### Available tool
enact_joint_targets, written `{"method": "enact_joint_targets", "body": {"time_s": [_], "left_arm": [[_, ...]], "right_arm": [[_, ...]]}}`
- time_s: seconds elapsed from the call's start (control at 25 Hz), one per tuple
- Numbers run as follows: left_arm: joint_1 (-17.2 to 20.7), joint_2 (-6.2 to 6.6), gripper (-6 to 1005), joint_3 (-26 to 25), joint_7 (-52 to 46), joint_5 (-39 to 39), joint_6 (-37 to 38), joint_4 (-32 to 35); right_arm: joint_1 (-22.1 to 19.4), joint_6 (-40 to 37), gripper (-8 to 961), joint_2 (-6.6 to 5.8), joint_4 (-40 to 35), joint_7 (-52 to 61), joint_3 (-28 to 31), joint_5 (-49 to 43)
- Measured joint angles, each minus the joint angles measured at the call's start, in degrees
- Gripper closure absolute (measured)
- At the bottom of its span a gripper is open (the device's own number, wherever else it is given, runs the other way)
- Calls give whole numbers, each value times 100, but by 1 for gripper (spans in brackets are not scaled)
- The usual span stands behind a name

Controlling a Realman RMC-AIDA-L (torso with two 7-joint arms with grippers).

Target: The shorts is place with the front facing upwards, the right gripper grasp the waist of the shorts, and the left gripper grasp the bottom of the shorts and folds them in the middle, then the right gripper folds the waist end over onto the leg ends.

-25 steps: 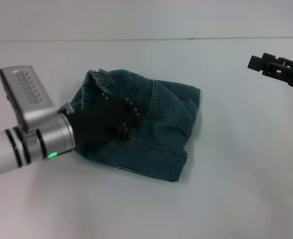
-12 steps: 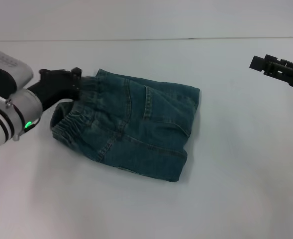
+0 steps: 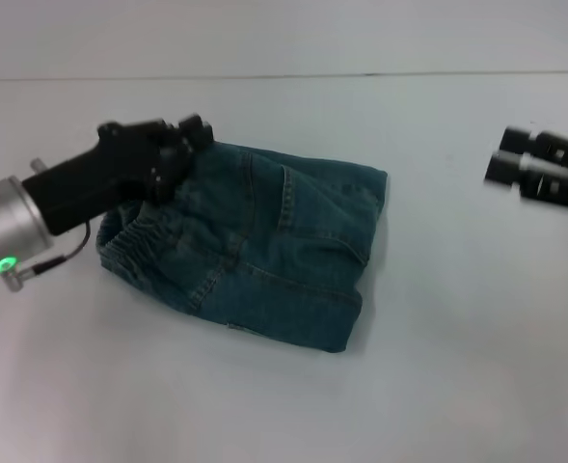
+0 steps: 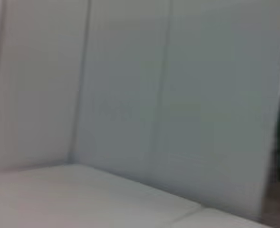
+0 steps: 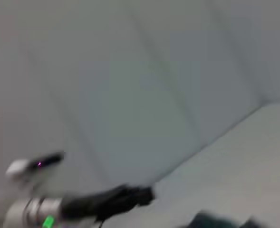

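We see the shorts lying folded on the pale table, left of centre. Their long axis runs from left to right, slightly nearer at the right: the puckered elastic waist points toward the left arm, and a straight stitched hem forms the near edge. The denim is blue-green with faded patches and tan seams, a compact four-sided bundle. Our left gripper sits at the far-left corner of the cloth, just above the waistband; we cannot tell whether its claw is spread or pressed together. Our right gripper hangs well apart at the right edge, blurred, its claw spread open.
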Motion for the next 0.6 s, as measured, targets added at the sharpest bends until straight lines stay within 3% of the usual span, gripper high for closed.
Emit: {"method": "enact_joint_targets", "body": {"time_s": [0.08,0.16,0.24,0.4,0.6], "left_arm": [[50,-1,996,17,-825,497,342,366],[48,13,963,38,-1554,1176,757,625],[33,12,896,56,-2230,1966,898,773],[76,-11,741,41,-2429,2443,803,767],[176,-24,525,-90,-2525,2500,969,818]], "right_arm": [[0,-331,25,67,-281,-41,-58,-363],[6,-478,24,337,-918,144,-207,-1178],[13,-411,24,396,-1000,212,-287,-1359],[59,-159,24,395,-819,272,-515,-1444],[115,-84,24,406,-782,256,-529,-1424]]}}
